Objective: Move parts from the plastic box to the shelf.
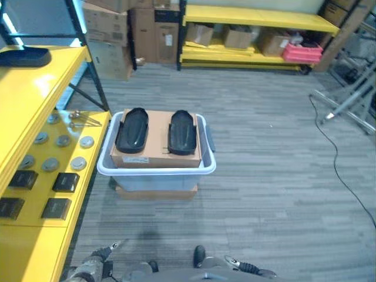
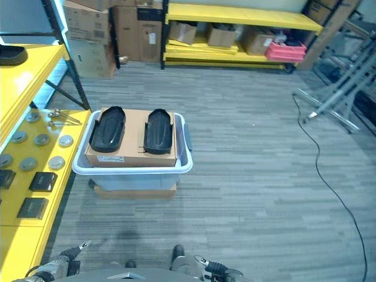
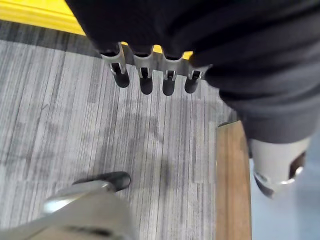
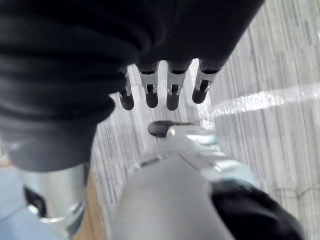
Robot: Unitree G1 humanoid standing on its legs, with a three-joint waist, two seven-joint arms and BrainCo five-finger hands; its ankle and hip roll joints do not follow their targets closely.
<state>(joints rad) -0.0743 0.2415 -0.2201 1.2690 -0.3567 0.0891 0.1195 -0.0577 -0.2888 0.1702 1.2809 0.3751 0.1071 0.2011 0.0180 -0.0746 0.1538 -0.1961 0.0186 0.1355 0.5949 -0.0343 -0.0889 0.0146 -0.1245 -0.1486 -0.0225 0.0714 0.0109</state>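
Note:
A pale plastic box [image 1: 156, 170] stands on the floor in front of me. Inside it a cardboard box [image 1: 155, 150] carries two black oval parts, one on the left [image 1: 131, 130] and one on the right [image 1: 182, 132]. The yellow shelf [image 1: 35, 226] runs along my left, touching the box's left side. My left hand [image 3: 146, 80] hangs over bare floor with straight fingers and holds nothing. My right hand [image 4: 172, 95] also hangs low over the floor, fingers straight and empty. Both hands are well short of the box.
On the shelf's lower level lie several round metal discs [image 1: 63, 141] and flat black squares [image 1: 66, 182]; a black part [image 1: 23, 57] rests on its upper level. Cardboard boxes [image 1: 126, 29], a yellow rack [image 1: 252, 20] and a metal stand [image 1: 352, 100] stand further off.

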